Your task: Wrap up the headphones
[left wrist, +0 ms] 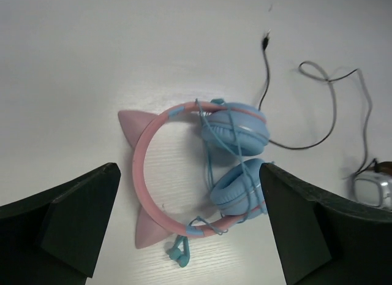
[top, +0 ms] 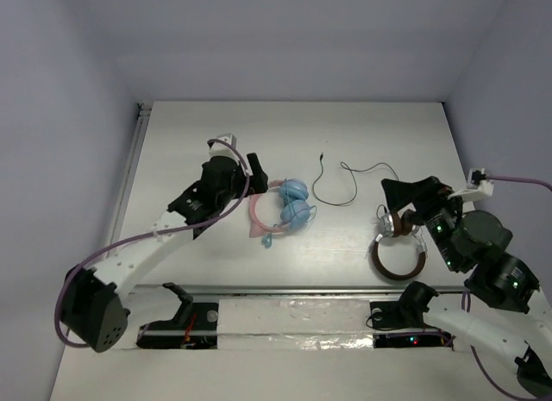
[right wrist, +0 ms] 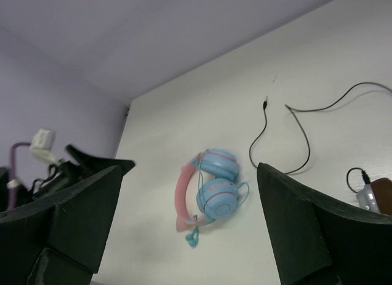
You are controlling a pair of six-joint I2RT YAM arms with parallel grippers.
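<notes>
The headphones [top: 286, 208] lie flat mid-table, with a pink headband [left wrist: 142, 174] that has cat ears, and two light-blue earcups [left wrist: 236, 130]. Their thin light-blue cable is looped round the earcups, and its plug [left wrist: 179, 253] lies by the headband's near end. My left gripper [top: 262, 178] hovers just left of and above them, open and empty; in the left wrist view [left wrist: 188, 168] its fingers straddle them without touching. My right gripper [top: 395, 203] is open and empty, far to the right. The headphones also show in the right wrist view [right wrist: 211, 184].
A loose thin black cable [top: 345, 182] lies right of the headphones. Brown-and-silver headphones [top: 398, 259] lie under my right arm near the front edge. A metal rail runs along the table's left side, and taped strips lie along the front.
</notes>
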